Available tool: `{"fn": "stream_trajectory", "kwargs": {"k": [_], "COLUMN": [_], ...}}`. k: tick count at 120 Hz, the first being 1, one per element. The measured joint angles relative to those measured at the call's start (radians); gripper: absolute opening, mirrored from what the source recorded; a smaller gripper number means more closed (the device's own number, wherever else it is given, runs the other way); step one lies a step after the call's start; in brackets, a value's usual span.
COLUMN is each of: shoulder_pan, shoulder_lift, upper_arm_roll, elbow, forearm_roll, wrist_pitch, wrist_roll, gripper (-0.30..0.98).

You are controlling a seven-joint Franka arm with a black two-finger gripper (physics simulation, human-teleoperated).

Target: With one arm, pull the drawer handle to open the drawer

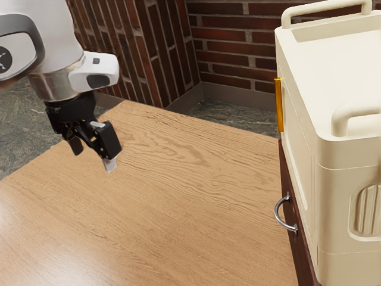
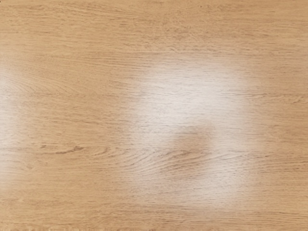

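The gripper (image 1: 93,156) hangs above the wooden table at the exterior view's left, its two fingers spread apart with nothing between them. Far from it, at the exterior view's right, a curved silver handle (image 1: 277,215) is fixed to a dark reddish-brown drawer front (image 1: 287,173). That front stands at the lower side of a cream cabinet (image 1: 351,161), with no visible gap behind it. A wide stretch of tabletop separates gripper and handle. In the wrist view, bare wood grain with pale glare lies under the hand.
The wooden table (image 1: 178,190) stretches between the arm and the cabinet. Two rounded cream rails (image 1: 327,7) rise from the cabinet's top, and a yellow strip (image 1: 278,104) sits on its side above the drawer front. Brick walls (image 1: 238,50) stand behind the table.
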Motion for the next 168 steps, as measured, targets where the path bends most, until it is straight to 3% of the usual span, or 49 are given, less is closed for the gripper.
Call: {"fn": "stream_trajectory", "kwargs": {"k": [32, 49, 57, 68, 77, 110, 142, 168], "shoulder_pan": [0.014, 0.014, 0.014, 0.014, 0.009, -0.198, -0.286, -0.297], "shoulder_lift": [-0.133, -0.229, -0.245, -0.252, -0.26, -0.115, -0.015, 0.066], "upper_arm_roll": [0.002, 0.006, 0.007, 0.008, 0.011, 0.015, 0.015, 0.014], "elbow": [-0.185, -0.385, -0.446, -0.489, -0.502, -0.505, -0.493, -0.436], "forearm_roll": [-0.056, -0.084, -0.154, -0.313, -0.405, -0.596, -0.65, -0.626], "wrist_pitch": [0.071, 0.231, 0.307, 0.389, 0.443, 0.709, 0.9, 0.952], "wrist_roll": [-0.08, -0.131, -0.176, -0.233, -0.275, -0.389, -0.46, -0.488], "gripper": [0.69, 0.69, 0.69, 0.69, 0.69, 0.69, 0.69, 0.69]}}
